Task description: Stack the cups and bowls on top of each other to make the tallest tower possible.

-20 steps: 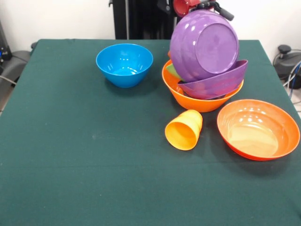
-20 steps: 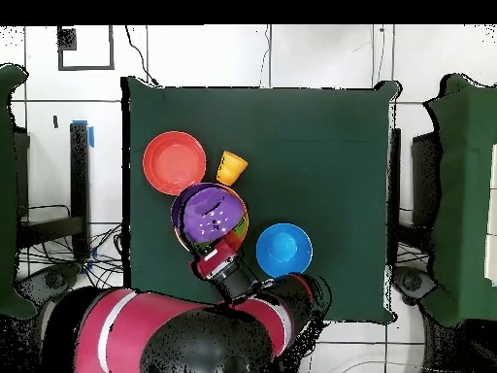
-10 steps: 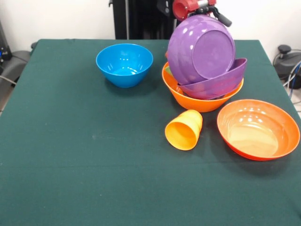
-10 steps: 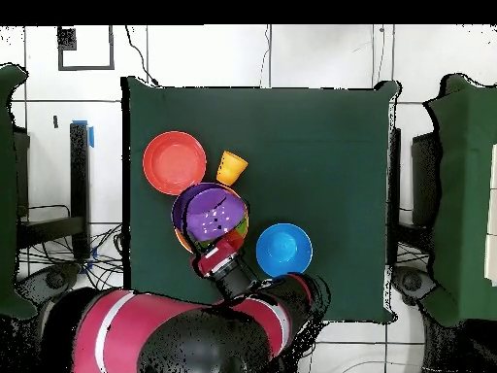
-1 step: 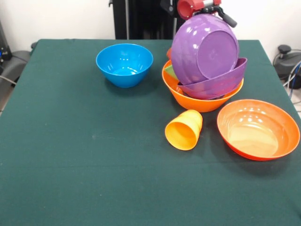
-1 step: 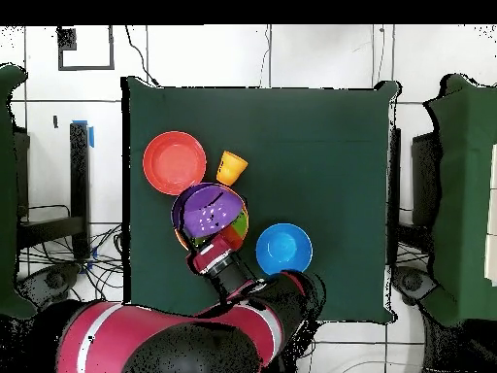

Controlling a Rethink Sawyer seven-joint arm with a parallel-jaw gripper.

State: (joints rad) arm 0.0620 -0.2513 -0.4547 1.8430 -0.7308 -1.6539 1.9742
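Tilted purple bowl [image 5: 204,48] has swung a little between the earlier frames and now, with the gripper [image 5: 203,5] at its top rim.
It leans on edge just below the jaws, underside toward the counter's [image 5: 84,155] front, resting in the second purple bowl [image 5: 221,82] inside the large orange bowl [image 5: 197,101]. Whether the jaws are clamped on the rim cannot be told.

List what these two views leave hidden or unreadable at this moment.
- Gripper: front view, cut by the top edge and blocked by the tilted purple bowl; open or shut unreadable.
- Gripper, overhead view: the wrist covers it.
- Contents of the yellow-orange bowl: both views, covered by the purple bowls; only a green sliver shows.
- Yellow-orange cup: its base faces away in the front view.
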